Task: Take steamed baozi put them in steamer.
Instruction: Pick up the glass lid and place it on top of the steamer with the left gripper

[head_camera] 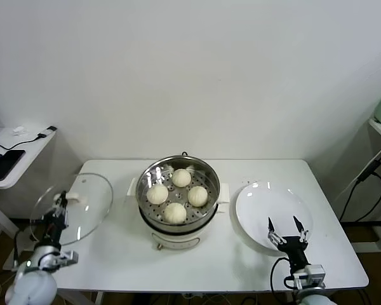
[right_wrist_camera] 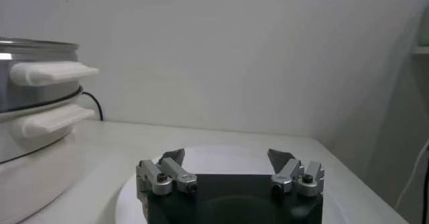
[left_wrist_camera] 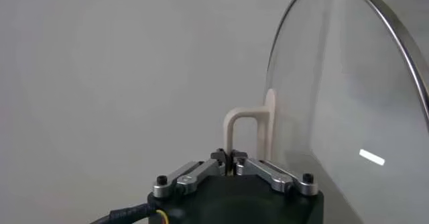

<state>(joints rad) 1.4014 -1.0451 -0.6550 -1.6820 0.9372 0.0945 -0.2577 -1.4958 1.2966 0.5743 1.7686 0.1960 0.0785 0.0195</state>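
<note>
Four baozi (head_camera: 177, 194) sit in steamer (head_camera: 178, 203). Left gripper (head_camera: 58, 207) pinches lid (head_camera: 89, 203) handle (left_wrist_camera: 247, 130), ready to cover. Right gripper (head_camera: 286, 229) gapes wide over plate (head_camera: 267, 203), idle.

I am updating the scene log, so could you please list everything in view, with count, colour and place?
steamed baozi: four, cream-white, on the perforated tray inside the steamer.
steamer: one, shiny steel with white base and handles, middle of the table.
glass lid: one, clear with a metal rim and cream handle, held tilted over the table's left edge.
plate: one, white, bare, to the steamer's right.
table: one, white, under it all.
side desk: one, white, far left, with dark items and a cable.
left gripper: one, shut on the glass lid's handle.
right gripper: one, open, over the plate's near edge.
</note>
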